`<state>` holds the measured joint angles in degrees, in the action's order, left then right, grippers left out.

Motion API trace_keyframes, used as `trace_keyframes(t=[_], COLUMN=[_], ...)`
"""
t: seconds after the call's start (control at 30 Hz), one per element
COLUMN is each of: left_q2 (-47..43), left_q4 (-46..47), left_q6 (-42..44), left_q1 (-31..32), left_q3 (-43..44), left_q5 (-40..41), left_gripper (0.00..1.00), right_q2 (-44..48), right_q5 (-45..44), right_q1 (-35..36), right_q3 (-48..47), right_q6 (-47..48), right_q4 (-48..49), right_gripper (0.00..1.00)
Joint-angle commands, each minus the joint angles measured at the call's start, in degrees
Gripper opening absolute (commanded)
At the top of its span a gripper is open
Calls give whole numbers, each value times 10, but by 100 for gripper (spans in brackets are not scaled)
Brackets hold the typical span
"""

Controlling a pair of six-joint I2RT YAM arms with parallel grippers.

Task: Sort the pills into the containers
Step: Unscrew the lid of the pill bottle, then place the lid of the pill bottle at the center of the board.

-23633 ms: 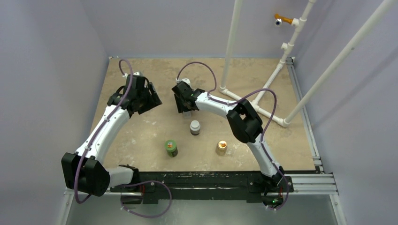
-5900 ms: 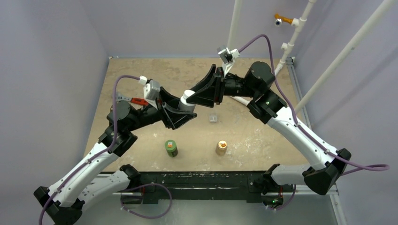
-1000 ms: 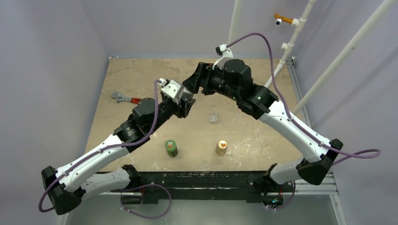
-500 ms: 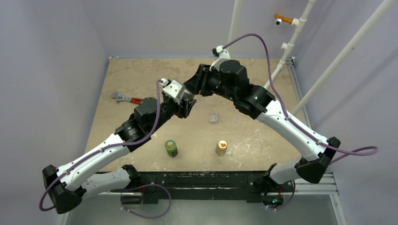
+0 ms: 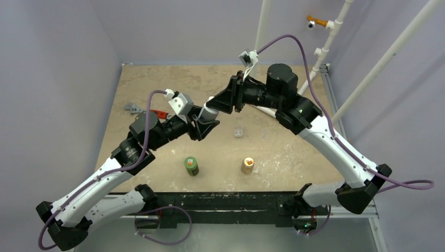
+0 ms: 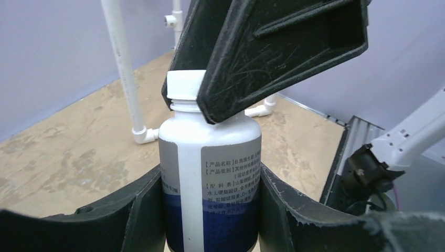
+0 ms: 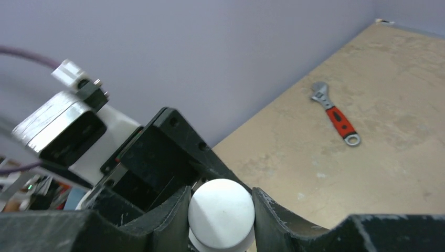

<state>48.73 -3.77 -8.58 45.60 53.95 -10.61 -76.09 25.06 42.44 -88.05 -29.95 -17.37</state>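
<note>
**Both jaws on one bottle, above the worktop**

The left jaws are pinched on the body of a white-capped bottle (image 6: pixel 210 173), one finger on each side of its blue-and-grey label, holding it clear of the worktop (image 5: pixel 294 157). The right jaws come in from the far right and are closed on the bottle's white cap (image 7: pixel 221 214), with a finger pressed against each side of it. The left arm (image 5: pixel 105 176) and the right arm (image 5: pixel 325 142) meet over the middle of the worktop.

The clear plastic case (image 5: pixel 238 132) lies on the worktop just right of the left jaws, and nothing touches it. No pills can be made out.

Nearer the arm bases stand a green bottle (image 5: pixel 191 165) and, well to its right, a tan-orange bottle (image 5: pixel 247 165). A red-handled wrench (image 7: pixel 336 113) lies at the left, partly hidden behind the left arm.
</note>
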Motion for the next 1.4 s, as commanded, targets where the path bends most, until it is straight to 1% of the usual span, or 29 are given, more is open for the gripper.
trace_keyframes(t=[0.0,0.1,0.23,0.47,0.67,0.77,0.9,1.0,1.17,1.3,1.37], left_q2=[-27,-31,-31,-27,-29,-31,-28,-24,-26,-28,-26], left_q4=[-12,-1,27,130,198,197,194,165,81,72,69], left_q6=[-23,-39,-66,-138,-197,-197,-195,-175,-108,-90,-86], left_q1=[9,3,-1,-22,-44,-49,-52,-52,-52,-52,-52], left_q3=[23,23,16,-2,-14,-14,-16,-13,-16,-38,-47], left_q5=[-191,-235,-284,-374,-418,-420,-425,-411,-321,-239,-197], left_gripper=[0,0,0,0,0,0,0,0,0,0,0], right_q2=[5,9,9,10,-2,-5,0,4,21,36,37], right_q5=[105,151,200,275,314,316,298,245,124,47,-17], right_q1=[-30,-30,-30,-30,-30,-30,-30,-30,-45,-62,-64], right_q3=[13,26,31,39,29,27,27,15,-2,-4,-10], right_q6=[25,16,7,-7,-15,-11,-1,30,54,51,53], right_q4=[151,194,229,294,311,303,287,230,145,112,79], right_gripper=[8,8,7,7,7,6,7,9,10,10,11])
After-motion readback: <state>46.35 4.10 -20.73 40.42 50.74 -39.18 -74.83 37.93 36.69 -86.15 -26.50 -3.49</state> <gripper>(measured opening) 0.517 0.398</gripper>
